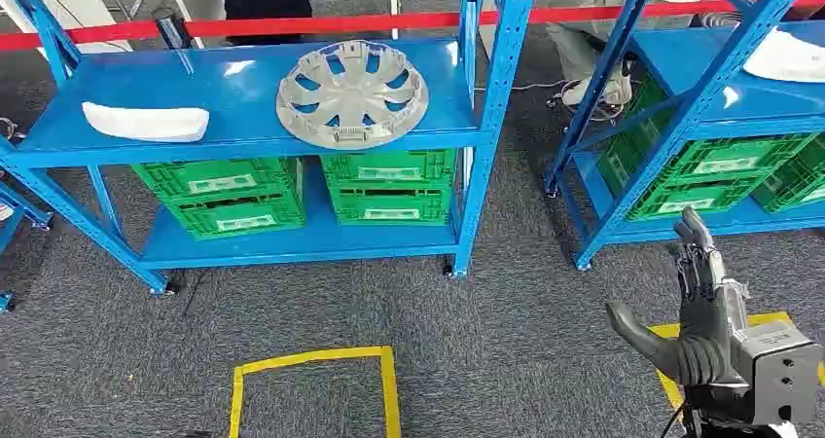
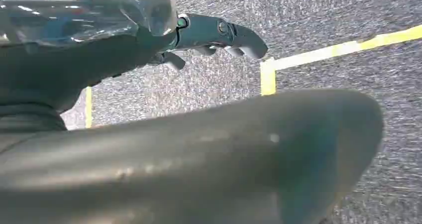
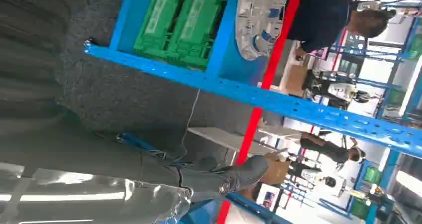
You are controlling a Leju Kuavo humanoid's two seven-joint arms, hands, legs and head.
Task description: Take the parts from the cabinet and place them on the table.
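A grey wheel cover (image 1: 351,93) lies flat on the top shelf of the blue cabinet (image 1: 243,136), and a white curved part (image 1: 146,121) rests at that shelf's left end. The wheel cover (image 3: 260,11) also appears in the right wrist view beyond a blue shelf post. My right hand (image 1: 693,311) is raised at the lower right, well short of the cabinet, fingers straight and apart, thumb out, holding nothing. My left hand (image 2: 214,37) hangs over the carpet with its fingers extended and nothing in them.
Green crates (image 1: 297,193) fill the cabinet's lower shelf. A second blue rack (image 1: 681,107) at the right holds more green crates and a white part (image 1: 788,56). Yellow tape squares (image 1: 311,384) mark the grey carpet. A red barrier tape and people stand behind the shelves.
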